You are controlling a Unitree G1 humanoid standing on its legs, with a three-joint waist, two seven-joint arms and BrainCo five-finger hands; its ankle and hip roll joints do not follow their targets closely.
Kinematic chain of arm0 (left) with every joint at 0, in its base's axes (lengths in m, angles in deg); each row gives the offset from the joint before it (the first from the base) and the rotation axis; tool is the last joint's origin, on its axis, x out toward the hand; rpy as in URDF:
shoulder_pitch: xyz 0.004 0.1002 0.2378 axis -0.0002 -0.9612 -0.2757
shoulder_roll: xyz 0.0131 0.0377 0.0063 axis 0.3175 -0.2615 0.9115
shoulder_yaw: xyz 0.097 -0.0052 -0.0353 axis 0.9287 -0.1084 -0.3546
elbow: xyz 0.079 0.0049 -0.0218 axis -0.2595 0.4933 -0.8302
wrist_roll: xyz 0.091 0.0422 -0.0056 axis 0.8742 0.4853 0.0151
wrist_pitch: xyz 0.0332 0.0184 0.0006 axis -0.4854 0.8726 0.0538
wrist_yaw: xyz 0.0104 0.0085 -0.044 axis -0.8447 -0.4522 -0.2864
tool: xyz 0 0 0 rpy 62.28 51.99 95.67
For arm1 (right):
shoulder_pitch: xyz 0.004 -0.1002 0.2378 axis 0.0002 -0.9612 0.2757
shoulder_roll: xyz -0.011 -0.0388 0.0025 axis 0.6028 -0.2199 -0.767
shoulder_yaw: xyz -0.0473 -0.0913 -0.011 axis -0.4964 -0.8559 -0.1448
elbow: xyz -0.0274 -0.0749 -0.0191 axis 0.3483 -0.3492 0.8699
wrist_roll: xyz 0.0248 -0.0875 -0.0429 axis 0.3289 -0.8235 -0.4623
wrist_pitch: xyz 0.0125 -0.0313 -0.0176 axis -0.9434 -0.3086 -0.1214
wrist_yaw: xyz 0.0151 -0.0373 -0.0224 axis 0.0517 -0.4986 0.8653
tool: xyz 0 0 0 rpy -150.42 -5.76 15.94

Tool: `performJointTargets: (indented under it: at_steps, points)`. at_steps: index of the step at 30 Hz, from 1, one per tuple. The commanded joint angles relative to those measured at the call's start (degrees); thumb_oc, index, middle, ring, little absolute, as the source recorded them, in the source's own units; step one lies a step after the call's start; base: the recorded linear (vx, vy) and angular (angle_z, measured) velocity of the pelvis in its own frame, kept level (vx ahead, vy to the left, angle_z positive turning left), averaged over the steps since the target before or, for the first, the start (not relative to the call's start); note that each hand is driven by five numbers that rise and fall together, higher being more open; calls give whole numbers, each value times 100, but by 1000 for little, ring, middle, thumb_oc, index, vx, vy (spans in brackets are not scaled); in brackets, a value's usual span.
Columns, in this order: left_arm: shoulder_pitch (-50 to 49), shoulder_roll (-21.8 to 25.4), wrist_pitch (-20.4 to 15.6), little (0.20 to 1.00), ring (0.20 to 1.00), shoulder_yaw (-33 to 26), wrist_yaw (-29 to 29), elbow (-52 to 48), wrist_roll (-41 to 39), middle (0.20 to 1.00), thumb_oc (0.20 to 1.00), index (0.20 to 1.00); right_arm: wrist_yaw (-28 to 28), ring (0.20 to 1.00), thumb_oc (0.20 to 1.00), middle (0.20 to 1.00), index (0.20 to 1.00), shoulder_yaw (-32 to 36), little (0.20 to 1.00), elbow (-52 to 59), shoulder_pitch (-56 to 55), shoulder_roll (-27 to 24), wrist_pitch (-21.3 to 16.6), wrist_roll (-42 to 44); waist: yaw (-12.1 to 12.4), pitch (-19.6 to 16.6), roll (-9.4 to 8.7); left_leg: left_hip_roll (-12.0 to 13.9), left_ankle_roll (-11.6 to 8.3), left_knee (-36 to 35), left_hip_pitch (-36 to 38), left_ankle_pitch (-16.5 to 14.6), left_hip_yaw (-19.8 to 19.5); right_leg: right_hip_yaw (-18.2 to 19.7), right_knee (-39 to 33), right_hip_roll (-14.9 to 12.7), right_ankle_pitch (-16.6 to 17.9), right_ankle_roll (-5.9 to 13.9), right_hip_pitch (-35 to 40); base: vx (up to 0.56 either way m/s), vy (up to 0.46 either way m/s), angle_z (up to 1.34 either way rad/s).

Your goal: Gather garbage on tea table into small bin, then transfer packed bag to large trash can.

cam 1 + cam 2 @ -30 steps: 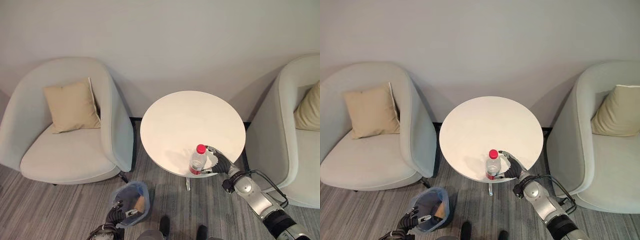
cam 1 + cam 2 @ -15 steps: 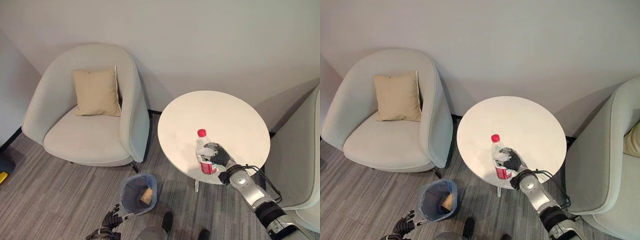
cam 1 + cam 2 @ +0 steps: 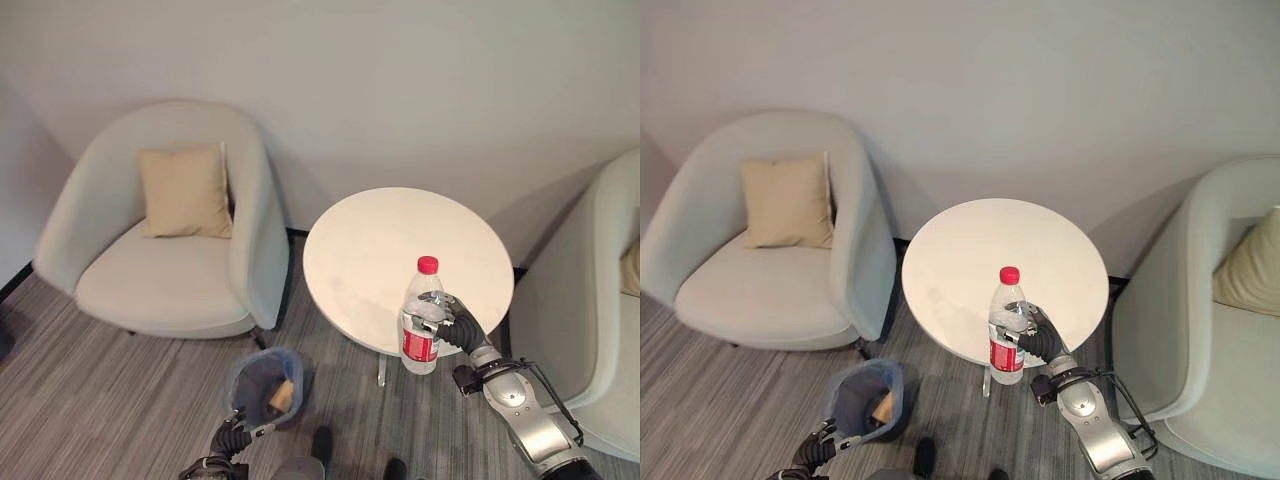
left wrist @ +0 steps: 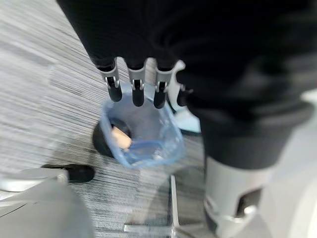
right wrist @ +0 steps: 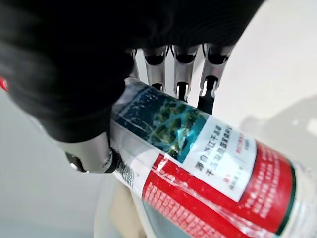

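A clear plastic bottle (image 3: 421, 318) with a red cap and red label is upright in my right hand (image 3: 457, 328), whose fingers (image 5: 181, 74) curl round it. It hangs just off the front edge of the round white tea table (image 3: 400, 240). On the carpet to the table's lower left stands the small bin (image 3: 262, 383), lined with a blue bag (image 4: 148, 141), with a tan piece of rubbish (image 4: 121, 139) inside. My left hand (image 3: 231, 440) hovers by the bin's near rim, its fingers (image 4: 133, 87) straight and holding nothing.
A pale armchair (image 3: 130, 290) with a tan cushion (image 3: 185, 192) stands left of the table, close to the bin. A second pale armchair (image 3: 590, 300) stands to the right. A wall runs behind both. The floor is grey striped carpet.
The view has swung about between frames. My right hand has closed on the bottle and lifted it off the table towards the front edge. The left hand stays by the bin.
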Motion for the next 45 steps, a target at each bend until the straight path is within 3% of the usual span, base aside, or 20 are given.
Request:
performJointTargets:
  at_steps: [1, 2, 3, 6, 8, 12, 14, 16, 20, 23, 29, 36, 44, 45]
  points:
    - [291, 324, -137, 1000, 1000, 157, 53, -29, 66, 1000, 1000, 1000, 158, 200, 200, 200, 200, 112, 200, 372, 550, 21, -495, 71, 107, 71, -406, -88, -160, 634, -218, -109, 655, 218, 285, -365, -999, 333, 353, -35, 53, 70]
    - [282, 315, -136, 1000, 1000, 180, 63, -51, 84, 1000, 1000, 1000, 180, 200, 200, 200, 200, 137, 200, 372, 575, 8, -483, 72, 88, 60, -411, -31, -84, 649, -253, -115, 854, 139, 267, -389, -973, 340, 332, -18, 104, 71]
    - [322, 318, -131, 1000, 1000, 188, 46, -72, 138, 1000, 1000, 1000, 262, 200, 200, 200, 200, 161, 200, 373, 670, -22, -480, 34, 22, 80, -452, 97, -7, 770, -288, -196, 1444, -46, 233, -470, -942, 371, 342, 57, 98, 88]
    - [382, 335, -140, 1000, 1000, 196, 49, -154, 172, 1000, 1000, 1000, 340, 200, 200, 200, 200, 156, 200, 359, 870, -45, -409, -4, -86, -5, -469, 260, 22, 813, -171, -480, 2151, -179, 173, -561, -996, 476, 373, 151, 224, 88]
    - [366, 320, -141, 1000, 1000, 173, 40, -105, 227, 1000, 1000, 1000, 343, 200, 200, 200, 200, 111, 200, 309, 930, -1, -402, -70, -73, -65, -447, 205, 60, 666, -58, -581, 2176, -190, 242, -623, -1030, 571, 420, 211, 301, 8]
    - [342, 390, -88, 1000, 1000, 113, 62, -172, 241, 1000, 1000, 1000, 253, 200, 200, 200, 200, 0, 200, 298, 1035, 147, -359, -138, -26, -28, -432, 10, 314, 639, 81, -818, 2107, 51, 1317, -1050, -1035, 720, -7, 130, 253, 8]
    - [454, 482, -99, 1000, 1000, 101, 27, -175, 270, 1000, 1000, 1000, 235, 200, 200, 200, 200, -77, 200, 298, 1107, 202, -395, -134, -71, 70, -408, -53, 407, 608, 137, -882, 2022, 330, 1889, -1119, -997, 799, -468, 51, 165, 1]
    - [506, 512, -142, 1000, 1000, 86, -1, -339, 201, 1000, 1000, 1000, 170, 200, 200, 200, 200, -144, 200, 363, 1158, 175, -382, -153, -175, 175, -365, -119, 501, 478, 192, -776, 1893, 859, 1991, -850, -866, 721, -957, -24, 98, 26]
    - [596, 501, -165, 1000, 1000, 96, -18, -312, 167, 1000, 1000, 1000, 105, 200, 200, 200, 200, -224, 200, 315, 1165, 136, -380, -133, -238, 287, -343, -269, 541, 273, 305, -721, 1543, 1308, 1651, -559, -646, 689, -1373, 41, 11, 34]
    - [548, 481, -181, 1000, 1000, 73, 16, -282, 183, 1000, 1000, 1000, 35, 200, 200, 200, 200, -221, 200, 302, 1023, 53, -387, -223, -244, 332, -402, -409, 534, 383, 276, -742, 1224, 1452, 1547, -485, -682, 637, -1251, 56, -48, 46]
    - [386, 476, -135, 1000, 1000, -6, 80, -152, 193, 1000, 1000, 1000, -136, 200, 200, 200, 200, -443, 200, 270, 1087, -225, -340, -495, -70, 207, -463, -461, 401, 324, 246, -669, 893, 1154, 896, -407, -617, 552, -843, 45, -85, 45]
    - [588, 520, -139, 1000, 1000, 123, 16, -142, 177, 1000, 1000, 1000, -100, 200, 200, 200, 200, -822, 200, 250, 1516, -419, -367, -650, 72, 512, -420, -514, 253, 593, -283, -532, 512, 702, 966, -444, -725, 416, -1023, -85, -73, 59]
    - [1184, 569, -265, 1000, 1000, 572, -286, -300, -145, 1000, 1000, 1000, 529, 200, 200, 200, 200, -1192, 200, -390, 2688, -160, -273, -853, 265, 1041, -183, -512, 247, 1537, -1828, -532, 357, 365, 2525, -814, -1112, 235, -2606, -124, 5, 36]
    - [1214, 566, -267, 1000, 1000, 599, -313, -314, -186, 1000, 1000, 1000, 590, 200, 200, 200, 200, -1210, 200, -436, 2760, -118, -250, -857, 272, 1057, -203, -527, 217, 1686, -1918, -699, 334, 436, 2740, -851, -1304, 258, -2718, 2, 7, 22]
